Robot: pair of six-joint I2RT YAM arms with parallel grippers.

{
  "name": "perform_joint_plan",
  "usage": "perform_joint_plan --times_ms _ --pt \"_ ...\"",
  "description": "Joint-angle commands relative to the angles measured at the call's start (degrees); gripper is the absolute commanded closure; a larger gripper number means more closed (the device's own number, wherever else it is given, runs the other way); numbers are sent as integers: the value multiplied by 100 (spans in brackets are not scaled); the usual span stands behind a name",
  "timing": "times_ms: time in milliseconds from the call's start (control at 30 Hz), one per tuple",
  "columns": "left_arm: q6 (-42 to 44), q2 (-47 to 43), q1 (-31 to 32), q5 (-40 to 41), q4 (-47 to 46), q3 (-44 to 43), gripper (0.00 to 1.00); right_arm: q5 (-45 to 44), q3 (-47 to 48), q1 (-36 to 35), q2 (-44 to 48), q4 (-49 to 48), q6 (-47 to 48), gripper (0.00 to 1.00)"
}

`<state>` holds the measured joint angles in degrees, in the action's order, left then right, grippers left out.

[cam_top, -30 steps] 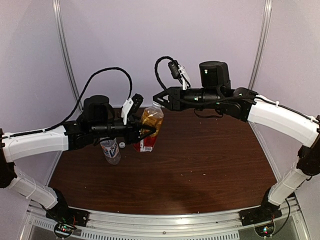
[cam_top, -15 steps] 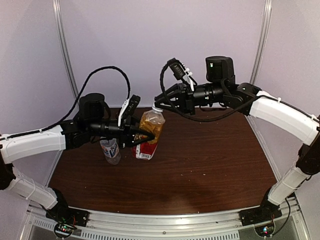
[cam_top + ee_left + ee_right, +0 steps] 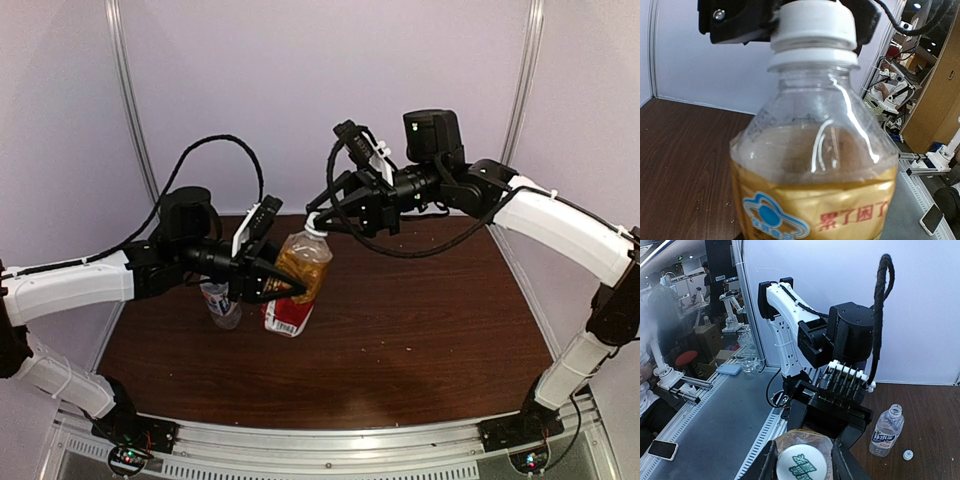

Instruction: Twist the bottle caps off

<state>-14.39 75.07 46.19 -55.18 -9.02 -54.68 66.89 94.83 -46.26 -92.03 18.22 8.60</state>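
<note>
The amber bottle (image 3: 303,258) with the red-yellow label leans to the right, and my left gripper (image 3: 288,284) is shut on its body. It fills the left wrist view (image 3: 815,165), where my own fingers are hidden. Its white bottle cap (image 3: 316,222) (image 3: 812,22) (image 3: 801,465) sits on the neck. My right gripper (image 3: 318,216) (image 3: 802,464) reaches in from the right, its black fingers (image 3: 735,20) open around the cap. The clear bottle (image 3: 221,302) (image 3: 886,431) stands upright behind the left arm with a bare neck. Its loose cap (image 3: 908,455) lies on the table beside it.
The dark wood table (image 3: 420,320) stretches to the right and front of the bottles. A pale back wall and metal frame posts (image 3: 130,110) close off the rear. Both arms' cables loop above the bottles.
My left arm has carried the amber bottle forward, tilting it more. My right gripper has rolled at the wrist and opened around the cap.
</note>
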Motion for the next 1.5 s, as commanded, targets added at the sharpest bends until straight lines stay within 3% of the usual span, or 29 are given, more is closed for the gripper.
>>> perform_joint_plan --times_ms 0,300,433,633,1033,1467 --pt "174 -44 143 -160 -709 -44 61 -705 -278 -26 169 -89 -416 59" --pt "354 -32 134 543 -450 -85 61 -1217 -676 -41 799 -760 -1309 31" --pt "352 -19 135 710 -425 -96 61 -1461 -743 -54 990 -775 -1448 26" --pt "341 -35 135 1060 -378 -103 60 -2045 -707 -59 1081 -697 -1661 24" --pt "327 -5 139 2575 -104 -219 61 -4364 -180 -302 728 -325 -2917 23" --pt "323 -26 144 3257 -43 -184 61 -4559 28 -493 269 -131 -3290 24"
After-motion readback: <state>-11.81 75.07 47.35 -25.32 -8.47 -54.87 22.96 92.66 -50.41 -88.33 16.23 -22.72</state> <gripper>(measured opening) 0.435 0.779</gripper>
